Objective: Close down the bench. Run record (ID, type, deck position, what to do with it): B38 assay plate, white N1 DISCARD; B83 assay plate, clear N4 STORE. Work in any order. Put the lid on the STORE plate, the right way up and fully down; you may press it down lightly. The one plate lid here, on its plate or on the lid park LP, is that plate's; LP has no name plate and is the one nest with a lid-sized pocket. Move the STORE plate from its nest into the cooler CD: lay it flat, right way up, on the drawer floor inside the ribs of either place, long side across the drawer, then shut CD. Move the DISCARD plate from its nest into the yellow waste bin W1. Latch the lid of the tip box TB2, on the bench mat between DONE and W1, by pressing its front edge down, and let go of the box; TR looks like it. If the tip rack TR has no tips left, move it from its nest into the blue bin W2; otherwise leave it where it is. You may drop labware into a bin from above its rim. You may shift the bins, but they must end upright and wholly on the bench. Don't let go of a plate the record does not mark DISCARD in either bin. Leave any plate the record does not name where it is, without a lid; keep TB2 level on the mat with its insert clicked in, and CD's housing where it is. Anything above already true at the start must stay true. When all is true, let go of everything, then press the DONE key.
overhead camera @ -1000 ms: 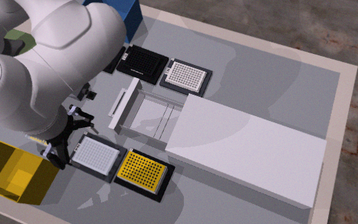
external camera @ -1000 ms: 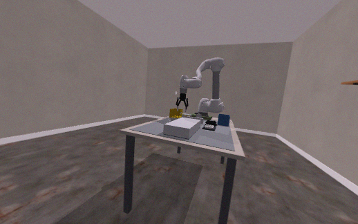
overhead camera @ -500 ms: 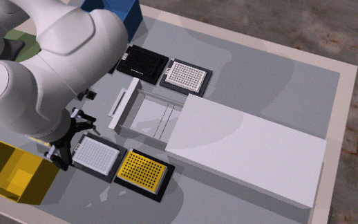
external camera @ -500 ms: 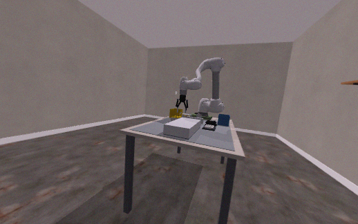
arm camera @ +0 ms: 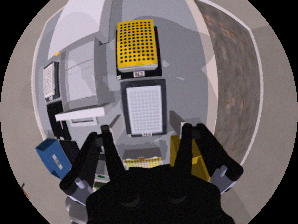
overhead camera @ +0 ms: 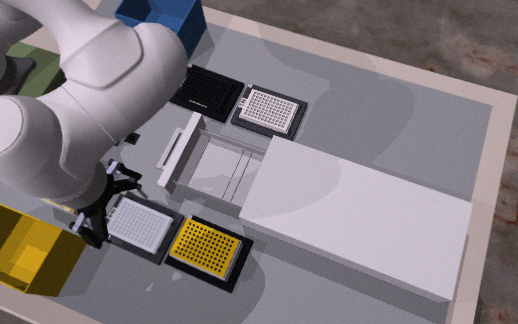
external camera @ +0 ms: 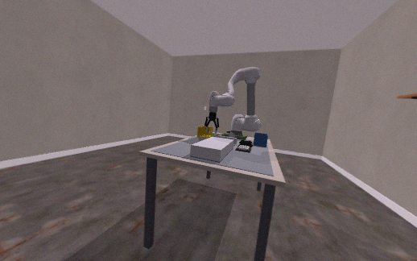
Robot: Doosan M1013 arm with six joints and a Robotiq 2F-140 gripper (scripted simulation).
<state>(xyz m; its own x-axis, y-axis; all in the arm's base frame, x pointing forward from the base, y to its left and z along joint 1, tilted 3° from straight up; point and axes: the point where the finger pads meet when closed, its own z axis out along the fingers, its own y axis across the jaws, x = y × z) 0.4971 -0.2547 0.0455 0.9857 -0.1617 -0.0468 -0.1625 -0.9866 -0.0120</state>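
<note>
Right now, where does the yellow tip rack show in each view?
Top: yellow tip rack lower centre, right of the white plate.
Exterior: too small to tell.
Wrist: upper centre, beyond the same plate.
Shared landmark: the yellow bin, behind the pincer.

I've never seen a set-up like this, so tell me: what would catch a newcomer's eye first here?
Probably the big white robot arm filling the top view's left side, its black gripper open and holding nothing beside a white plate. Next, the colours: a yellow bin at the bench's left edge, a yellow tip rack right of the white plate, and a blue bin at the top. In the middle lies a long white cooler with its drawer pulled open.
</note>
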